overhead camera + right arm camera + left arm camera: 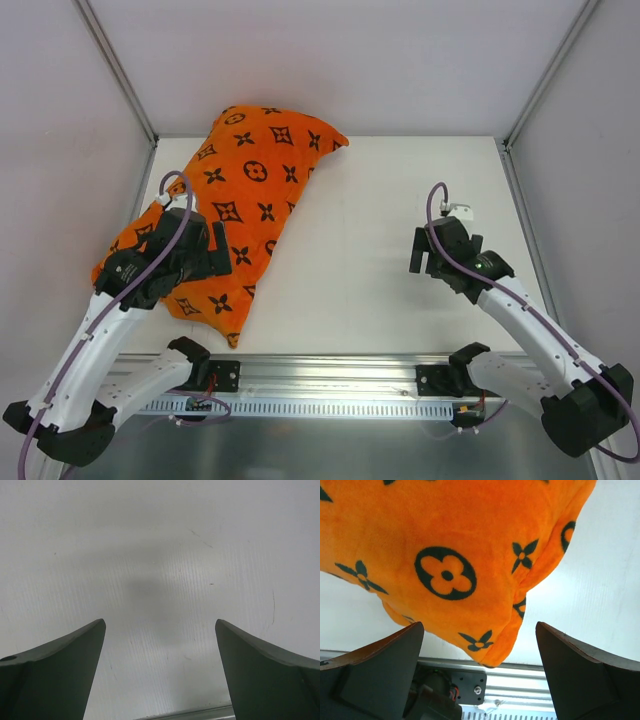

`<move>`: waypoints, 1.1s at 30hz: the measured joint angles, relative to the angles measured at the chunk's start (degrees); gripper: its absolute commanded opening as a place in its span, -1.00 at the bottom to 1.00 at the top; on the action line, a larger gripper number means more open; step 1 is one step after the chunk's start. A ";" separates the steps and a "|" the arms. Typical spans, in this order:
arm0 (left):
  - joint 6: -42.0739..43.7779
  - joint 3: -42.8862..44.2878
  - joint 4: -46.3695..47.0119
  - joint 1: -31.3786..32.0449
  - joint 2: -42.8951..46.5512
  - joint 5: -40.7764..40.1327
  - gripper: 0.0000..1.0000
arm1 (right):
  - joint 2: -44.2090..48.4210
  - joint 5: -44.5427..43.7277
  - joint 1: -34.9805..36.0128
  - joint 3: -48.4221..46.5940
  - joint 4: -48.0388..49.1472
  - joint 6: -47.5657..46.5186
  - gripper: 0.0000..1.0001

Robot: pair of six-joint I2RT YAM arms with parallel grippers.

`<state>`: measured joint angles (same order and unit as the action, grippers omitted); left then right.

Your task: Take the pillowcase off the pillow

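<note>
The orange pillowcase (260, 170) with dark flower motifs lies stuffed and slanted on the left of the white table (400, 200), running from the back middle to the near left. The white pillow is hidden inside it. My left gripper (208, 250) is open above the pillowcase's near end. In the left wrist view the near corner of the pillowcase (445, 540) hangs between and beyond the spread fingers of the left gripper (479, 626), not touching them. My right gripper (425, 255) is open and empty over bare table on the right, as the right wrist view (160, 622) shows.
A metal rail (330, 385) with the arm bases runs along the near table edge, also in the left wrist view (520, 680). Enclosure posts (120, 70) and pale walls stand at the left, right and back of the table.
</note>
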<state>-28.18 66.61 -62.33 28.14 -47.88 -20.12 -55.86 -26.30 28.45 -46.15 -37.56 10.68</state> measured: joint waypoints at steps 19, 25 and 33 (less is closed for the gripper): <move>-30.53 -1.66 -11.41 23.32 -14.95 -8.48 0.97 | -1.25 0.37 0.00 -0.44 0.09 2.64 0.93; -45.29 -10.21 -12.20 23.41 -22.32 -13.05 0.97 | -1.09 1.51 0.00 -0.44 0.13 2.84 0.93; -42.10 -12.09 -7.15 15.69 -31.28 -14.60 -1.00 | 1.14 5.07 0.00 0.55 0.76 2.80 0.93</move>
<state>-70.28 54.52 -69.47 43.83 -79.15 -34.72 -54.72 -21.23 28.45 -45.60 -36.80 13.47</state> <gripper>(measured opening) 0.047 0.966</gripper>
